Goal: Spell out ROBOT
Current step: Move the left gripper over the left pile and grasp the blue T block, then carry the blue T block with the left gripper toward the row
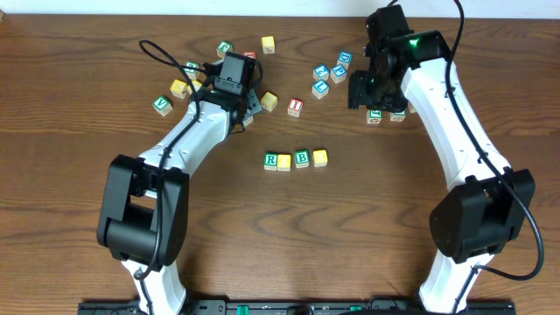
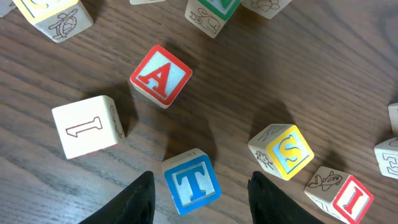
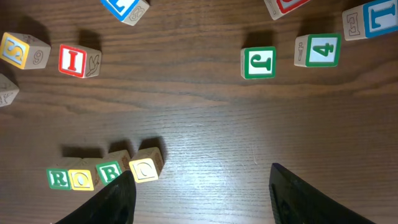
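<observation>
1. Four cubes of the word stood in a row near the middle of the table [image 1: 280, 227]: the R cube [image 1: 270, 160], a yellow cube [image 1: 284, 162], the B cube [image 1: 302, 158] and a second yellow cube [image 1: 320, 157], touching or nearly so.
2. Only the T cube [image 2: 191, 183] was missing from the row. It sat among the loose blocks toward the far edge, left of centre, blue letter facing up.
3. The left gripper [image 2: 201, 177] hung over it with its jaws parted, one finger on each side, and a gap showed at both faces, so nothing was gripped.
4. The right gripper [image 3: 200, 169] was partly open and empty, toward the far right corner.
5. The T cube looked light and rigid, of wood with flat faces that should take a firm pinch without harm. The smooth faces might slip if caught at an edge.
6. The best hold seemed to be two opposite side faces, low and square. The cube sat slightly turned against the fingers, and the S cube [image 2: 281, 151] stood near the right-hand finger.
</observation>
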Controlling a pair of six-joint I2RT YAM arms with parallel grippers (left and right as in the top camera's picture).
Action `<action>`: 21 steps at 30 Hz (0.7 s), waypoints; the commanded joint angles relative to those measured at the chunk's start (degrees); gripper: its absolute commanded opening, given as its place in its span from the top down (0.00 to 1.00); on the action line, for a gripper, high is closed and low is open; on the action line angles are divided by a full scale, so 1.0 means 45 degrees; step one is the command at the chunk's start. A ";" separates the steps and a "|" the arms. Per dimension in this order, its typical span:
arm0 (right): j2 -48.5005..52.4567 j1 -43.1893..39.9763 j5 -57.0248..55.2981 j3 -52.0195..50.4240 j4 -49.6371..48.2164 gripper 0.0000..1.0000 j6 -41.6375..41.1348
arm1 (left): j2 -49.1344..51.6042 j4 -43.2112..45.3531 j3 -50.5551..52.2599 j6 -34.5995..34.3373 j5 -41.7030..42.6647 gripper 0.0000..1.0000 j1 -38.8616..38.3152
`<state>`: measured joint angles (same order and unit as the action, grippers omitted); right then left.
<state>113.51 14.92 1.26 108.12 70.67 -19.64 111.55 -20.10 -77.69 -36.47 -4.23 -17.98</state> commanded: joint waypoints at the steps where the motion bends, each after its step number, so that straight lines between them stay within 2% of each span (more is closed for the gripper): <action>1: -0.0151 0.0039 -0.0155 0.0189 0.0078 0.37 0.0243 | 0.0646 0.0219 -0.0010 -0.0204 -0.0019 0.52 0.0000; 17: -0.0151 0.0039 -0.0160 0.0189 0.0214 0.37 0.0389 | 0.1773 0.0505 -0.0010 -0.0155 -0.0024 0.53 0.0000; 21: -0.0151 0.0039 -0.0160 0.0189 0.0209 0.37 0.0389 | 0.1817 0.0510 -0.0010 -0.0151 -0.0024 0.62 0.0000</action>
<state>113.51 14.92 1.26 108.12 71.40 -18.61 118.61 -17.76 -77.69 -36.77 -4.21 -17.98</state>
